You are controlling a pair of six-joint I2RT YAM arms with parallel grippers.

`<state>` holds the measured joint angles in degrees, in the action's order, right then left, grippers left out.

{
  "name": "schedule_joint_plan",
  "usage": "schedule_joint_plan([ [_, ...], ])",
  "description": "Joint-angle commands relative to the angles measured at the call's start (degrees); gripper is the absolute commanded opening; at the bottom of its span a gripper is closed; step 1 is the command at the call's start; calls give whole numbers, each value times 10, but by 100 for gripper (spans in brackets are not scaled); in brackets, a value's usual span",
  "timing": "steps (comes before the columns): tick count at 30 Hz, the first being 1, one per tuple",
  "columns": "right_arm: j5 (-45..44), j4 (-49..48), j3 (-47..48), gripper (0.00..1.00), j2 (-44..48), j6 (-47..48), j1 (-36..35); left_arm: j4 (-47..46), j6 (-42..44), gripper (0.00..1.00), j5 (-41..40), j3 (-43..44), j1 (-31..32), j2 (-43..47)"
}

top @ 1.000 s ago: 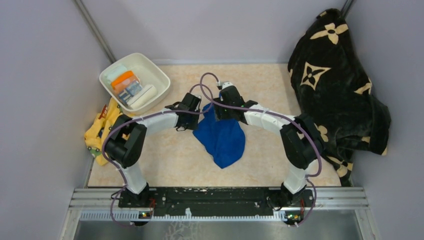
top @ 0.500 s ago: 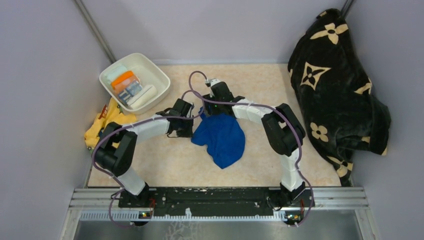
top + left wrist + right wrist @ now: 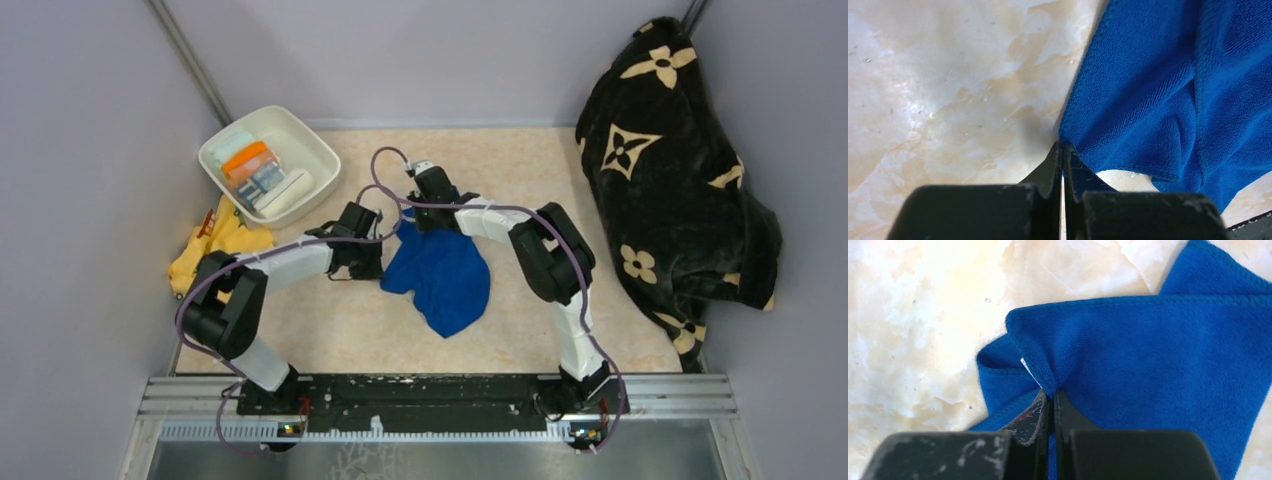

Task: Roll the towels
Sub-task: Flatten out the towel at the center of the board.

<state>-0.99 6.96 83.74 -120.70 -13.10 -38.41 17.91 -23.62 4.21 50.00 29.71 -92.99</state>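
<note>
The left gripper (image 3: pixel 1063 146) is pinching a corner of the blue towel (image 3: pixel 440 275), its 2 fingers pressed together on the hem. The right gripper (image 3: pixel 1049 392) is clamping a bunched fold along the towel's far edge, its fingers closed tight on the cloth. The towel is lying crumpled at the middle of the marble-patterned table (image 3: pixel 330 320), between the 2 arms. A white tub (image 3: pixel 295 130) is sitting at the far left, holding a cream roll (image 3: pixel 288 193) and a printed roll (image 3: pixel 252 168). A yellow cloth (image 3: pixel 215 245) is lying just beside the tub, and a black flowered blanket (image 3: pixel 670 170) is heaped at the right.
</note>
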Motion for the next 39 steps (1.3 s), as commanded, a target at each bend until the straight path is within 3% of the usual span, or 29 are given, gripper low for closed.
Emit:
schedule_joint_plan([
  [1, -23, 5, 11, 0, 74, -4, 36, 39, 0, 0, -8, -35, -28, 15],
  [6, -35, 41, -58, 0, 199, -13, 118, 54, 3, 0, -4, -51, -79, 45],
  [14, -41, 118, -269, 0, 453, -84, 270, 79, 4, 0, 53, -79, -180, 130],
  [18, -88, 185, -357, 0, 547, -126, 282, 93, -31, 0, 63, -108, -215, 191],
  [25, -113, 309, -498, 3, 678, -267, 281, 121, -122, 0, 3, -157, -249, 301],
  [29, -110, 338, -502, 4, 744, -327, 280, 155, -158, 0, -57, -164, -262, 360],
  [32, -144, 343, -477, 4, 756, -308, 281, 142, -144, 0, -98, -148, -270, 398],
  [39, -166, 244, -345, 0, 642, -202, 328, 86, -100, 0, -106, -9, -276, 301],
])
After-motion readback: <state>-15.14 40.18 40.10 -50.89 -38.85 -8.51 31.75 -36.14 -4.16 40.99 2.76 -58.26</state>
